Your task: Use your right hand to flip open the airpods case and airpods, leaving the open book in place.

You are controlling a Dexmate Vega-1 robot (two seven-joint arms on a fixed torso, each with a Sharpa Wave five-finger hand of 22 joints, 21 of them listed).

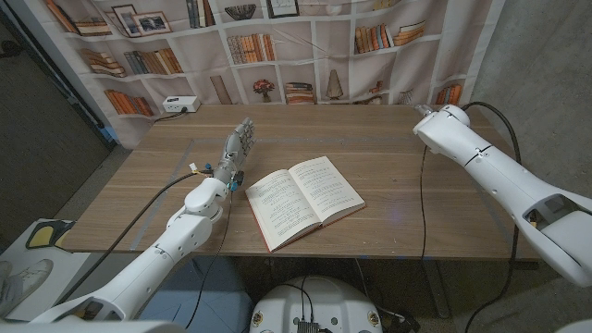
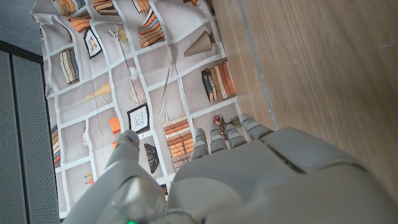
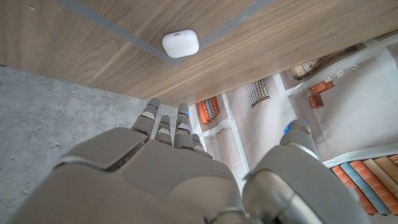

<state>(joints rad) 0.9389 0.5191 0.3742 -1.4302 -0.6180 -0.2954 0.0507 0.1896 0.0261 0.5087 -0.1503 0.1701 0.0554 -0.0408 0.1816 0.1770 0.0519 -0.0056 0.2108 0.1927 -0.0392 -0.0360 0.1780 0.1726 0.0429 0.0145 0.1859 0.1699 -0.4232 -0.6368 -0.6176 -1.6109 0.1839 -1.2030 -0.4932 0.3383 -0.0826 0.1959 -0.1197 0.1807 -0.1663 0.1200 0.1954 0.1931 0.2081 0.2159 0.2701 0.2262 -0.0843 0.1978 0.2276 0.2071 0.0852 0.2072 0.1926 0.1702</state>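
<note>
- The left hand (image 1: 238, 148) is raised over the desk (image 1: 139, 185), fingers loosely extended and apart, grasping nothing; the open book (image 1: 303, 201) lies just to its right, near its wrist.
- The open book rests in the middle of the desk, pages up, well apart from the right arm. Since it must stay in place, a low sweep of the right arm back across the desk would likely nudge or turn it.
- The right hand (image 3: 180, 168) is released, fingers spread and holding nothing, raised above the desk's far right part.
- The airpods case (image 3: 180, 43) lies on the desk just ahead of the right hand's fingertips (image 3: 165, 121), close to the desk edge and beside a grey line on the wood.
- The case is small, white, smooth and rounded, its lid closed. It will probably slide rather than open under a push.
- Judged risk: a poke from the side may skid it off the nearby edge, because nothing braces it.
</note>
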